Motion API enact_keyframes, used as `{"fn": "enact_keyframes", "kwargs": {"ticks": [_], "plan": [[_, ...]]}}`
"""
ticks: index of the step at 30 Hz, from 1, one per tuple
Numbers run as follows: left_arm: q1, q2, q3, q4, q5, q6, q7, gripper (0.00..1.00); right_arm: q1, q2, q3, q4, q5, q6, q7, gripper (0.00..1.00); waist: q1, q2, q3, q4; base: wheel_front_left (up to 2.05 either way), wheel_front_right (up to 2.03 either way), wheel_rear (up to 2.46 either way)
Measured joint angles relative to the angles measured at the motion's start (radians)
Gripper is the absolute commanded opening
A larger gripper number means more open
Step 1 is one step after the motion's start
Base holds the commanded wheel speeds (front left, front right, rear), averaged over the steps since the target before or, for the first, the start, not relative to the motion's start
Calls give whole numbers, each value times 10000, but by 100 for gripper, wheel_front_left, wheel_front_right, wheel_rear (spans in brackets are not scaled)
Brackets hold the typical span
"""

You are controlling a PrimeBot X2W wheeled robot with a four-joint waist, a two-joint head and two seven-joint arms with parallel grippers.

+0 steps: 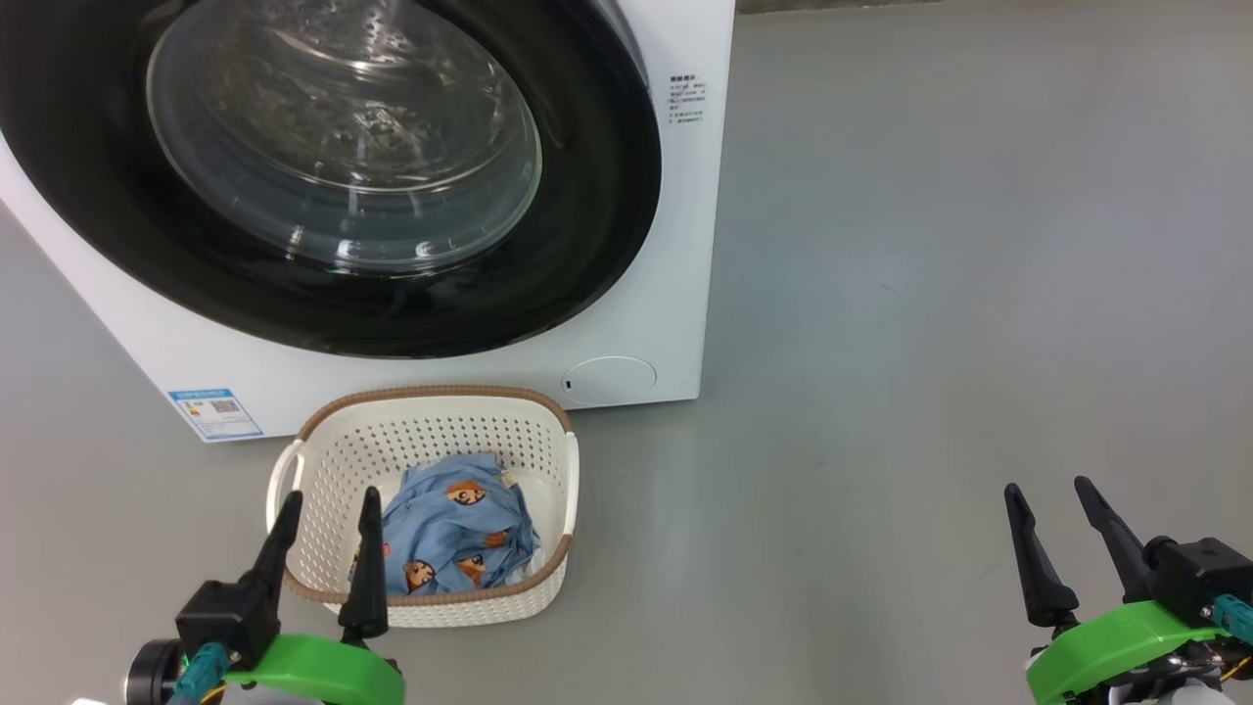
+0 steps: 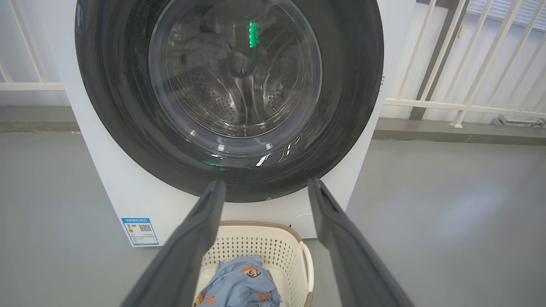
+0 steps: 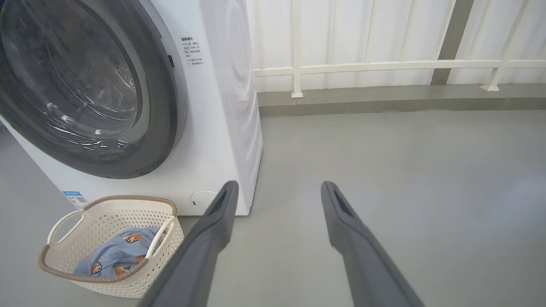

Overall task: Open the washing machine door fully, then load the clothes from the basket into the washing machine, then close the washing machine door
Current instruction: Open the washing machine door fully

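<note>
Now, notes from where I stand. The washing machine is a white front-loader on the grey floor. The washing machine door sits slightly ajar, a little off the front. It has a glossy black rim around a bulging glass bowl. Through the glass in the left wrist view I see the perforated steel drum.

The basket is cream perforated plastic with a brown woven-look rim. It stands on the floor just in front of the machine, below the door. It lies between the blue energy sticker and the round service flap.

Inside it lie the clothes, light blue fabric with orange-brown bear faces and a bit of white trim. They are crumpled low in the bottom, toward the near right side.

My left gripper is at the basket's near left corner. Its fingers are spread wide with nothing between them. I cannot tell whether it touches the rim.

My right gripper is well apart to the right over bare floor, fingers equally wide, holding nothing.

A white railing runs behind the machine.
</note>
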Motion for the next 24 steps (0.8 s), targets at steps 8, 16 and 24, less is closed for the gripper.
{"fn": "enact_keyframes", "kwargs": {"ticks": [8, 16, 24], "plan": [[5, 0, 2, 0, -2, 56, 0, 100, 0, 8, -27, -2, 0, 0, 2, 100, 0, 0, -47, -8, 0, 0, 0], [8, 0, -6, 2, -4, 98, 0, 100, 0, 6, -44, 2, 4, 0, 2, 90, 0, 0, -40, -21, 0, 0, 0], [8, 0, -10, 0, -6, 138, 0, 100, 0, -2, -42, -4, 96, 0, 0, 0, 0, 0, 8, -14, 0, 0, 0]]}}
